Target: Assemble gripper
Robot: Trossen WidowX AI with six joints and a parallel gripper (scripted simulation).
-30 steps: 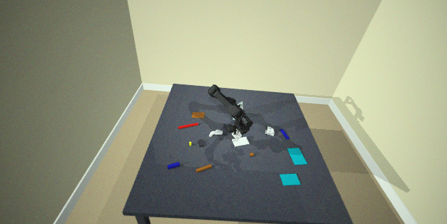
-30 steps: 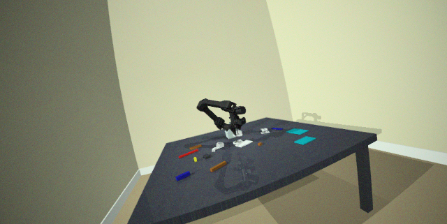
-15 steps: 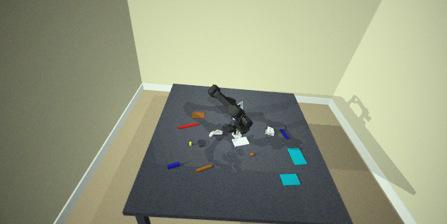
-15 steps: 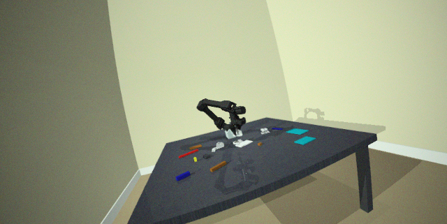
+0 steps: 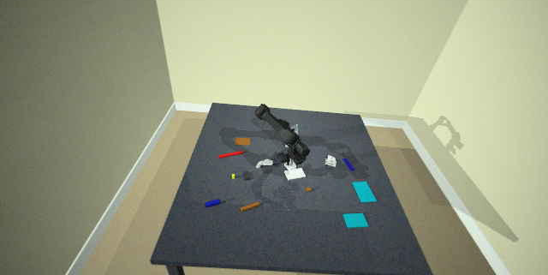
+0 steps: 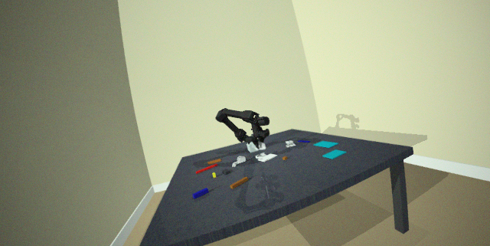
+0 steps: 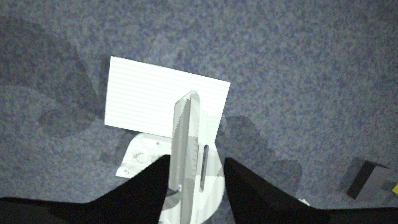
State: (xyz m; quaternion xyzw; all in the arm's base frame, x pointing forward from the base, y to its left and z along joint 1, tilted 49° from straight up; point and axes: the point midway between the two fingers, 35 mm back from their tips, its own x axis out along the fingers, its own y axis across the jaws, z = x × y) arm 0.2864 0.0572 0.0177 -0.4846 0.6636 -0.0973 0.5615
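Observation:
My gripper (image 7: 197, 162) is shut on a long white part (image 7: 185, 135) (image 6: 251, 147), seen edge-on in the wrist view. I cannot tell whether it is a jaw or the housing plate. The part is over the white gripper base (image 7: 140, 95) (image 5: 295, 175) (image 6: 269, 157), whose rectangular end shows beyond the fingers and whose rounded end is partly covered. The pins and any contact are hidden. A curved white piece (image 5: 266, 163) (image 6: 240, 159), like a jaw, lies left of the base. A compact white piece (image 5: 330, 160) (image 6: 290, 143) lies to its right; its kind is unclear.
A dark block (image 5: 247, 176) (image 7: 367, 180) and a yellow piece (image 5: 233, 176) lie left of the base in the top view. A small orange block (image 5: 308, 189) is near its front. Cyan sheets (image 5: 364, 192) (image 5: 355, 220) lie right; a red bar (image 5: 230, 154) lies left.

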